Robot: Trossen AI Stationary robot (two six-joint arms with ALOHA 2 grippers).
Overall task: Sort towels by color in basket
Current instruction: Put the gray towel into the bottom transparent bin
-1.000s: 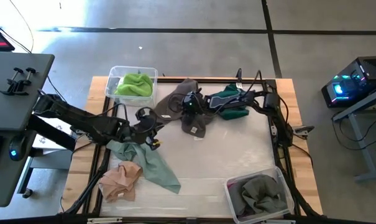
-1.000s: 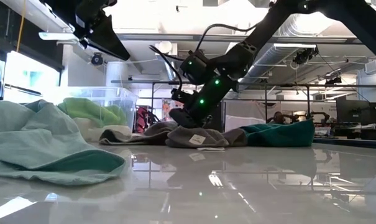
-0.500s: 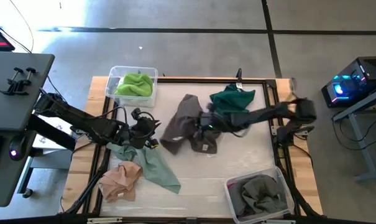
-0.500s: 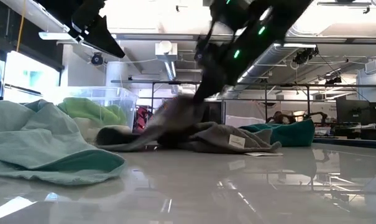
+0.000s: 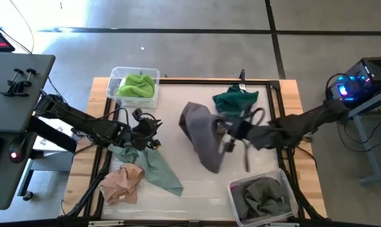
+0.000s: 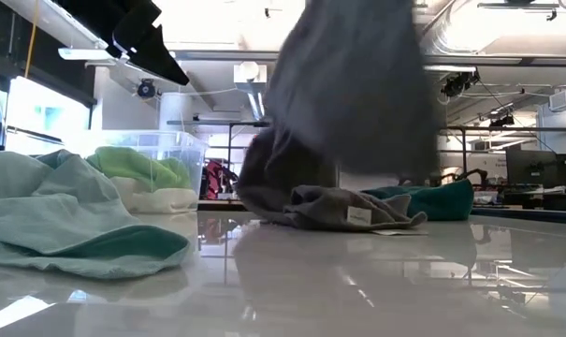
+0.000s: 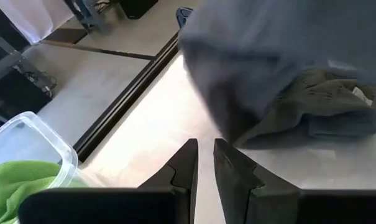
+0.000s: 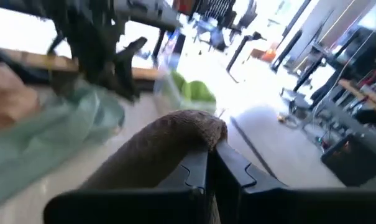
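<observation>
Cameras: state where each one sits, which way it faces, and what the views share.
High view: overhead, straight down; both arms, right end effector shut on the grey towel.
Low view: table height, level across; grey towel hanging.
Left wrist view: past the left end effector, nearly closed, empty, toward the grey towel.
Right wrist view: past shut fingers pinching grey towel.
Shared: the grey towel, in all four.

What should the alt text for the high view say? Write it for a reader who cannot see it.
The right gripper lifts a grey towel above the table's middle, near a bin holding another grey towel. The left gripper rests near mint and peach towels.
</observation>
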